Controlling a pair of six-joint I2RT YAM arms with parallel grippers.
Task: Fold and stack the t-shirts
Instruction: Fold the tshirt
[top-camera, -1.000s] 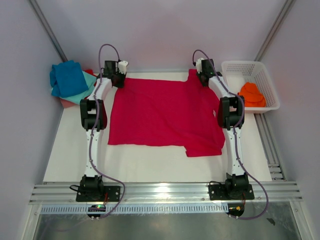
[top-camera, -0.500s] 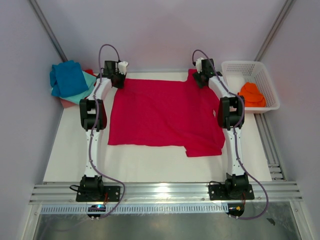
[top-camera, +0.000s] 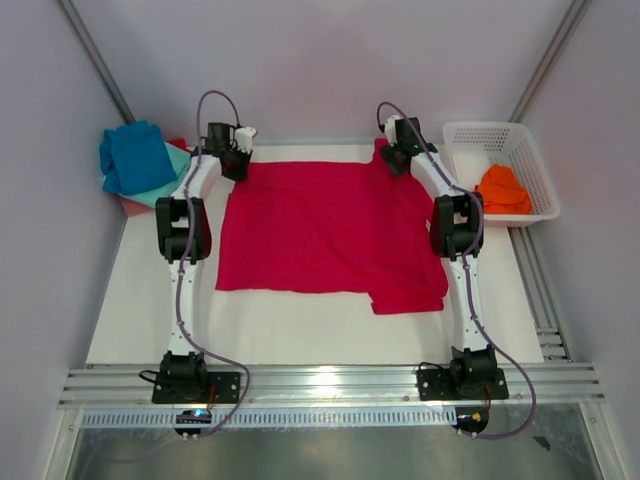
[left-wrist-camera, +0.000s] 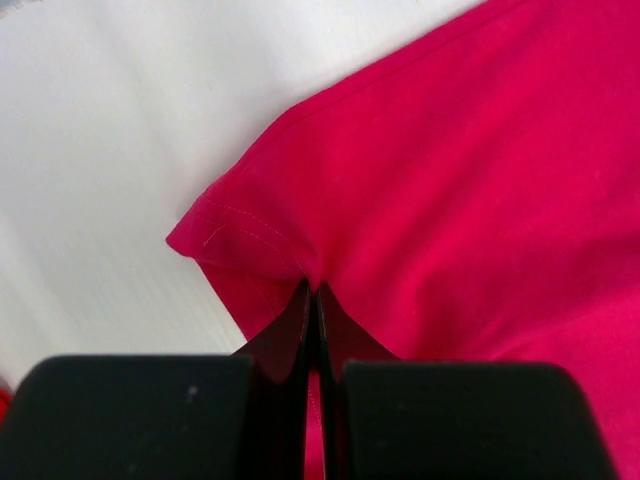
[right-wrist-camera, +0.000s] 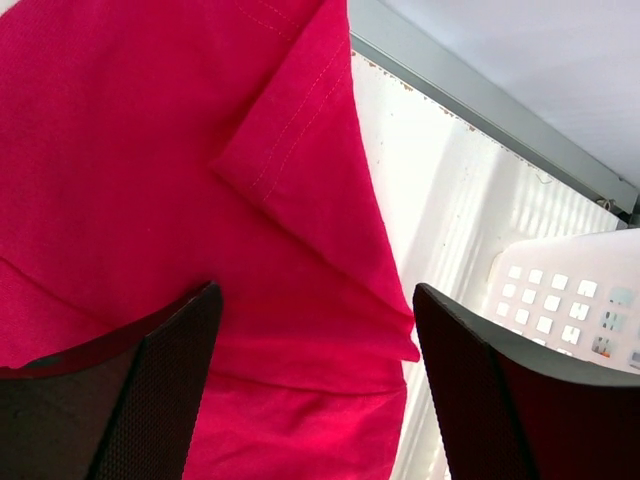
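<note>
We saw the crimson t-shirt (top-camera: 320, 230) spread flat on the bench (top-camera: 300, 335), faintly creased. The left pincer (left-wrist-camera: 312, 300) was clamped on its far-left corner. The right pincer (right-wrist-camera: 315, 295) gaped wide over its far-right sleeve, gripping nothing.

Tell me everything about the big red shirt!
The big red shirt is soft crimson cloth with stitched hems, spread nearly flat on the white table. One sleeve sticks out at its near right. Its far right corner is folded over. The left claw pinches its far left corner shut; the right claw hangs open above the folded corner.
</note>
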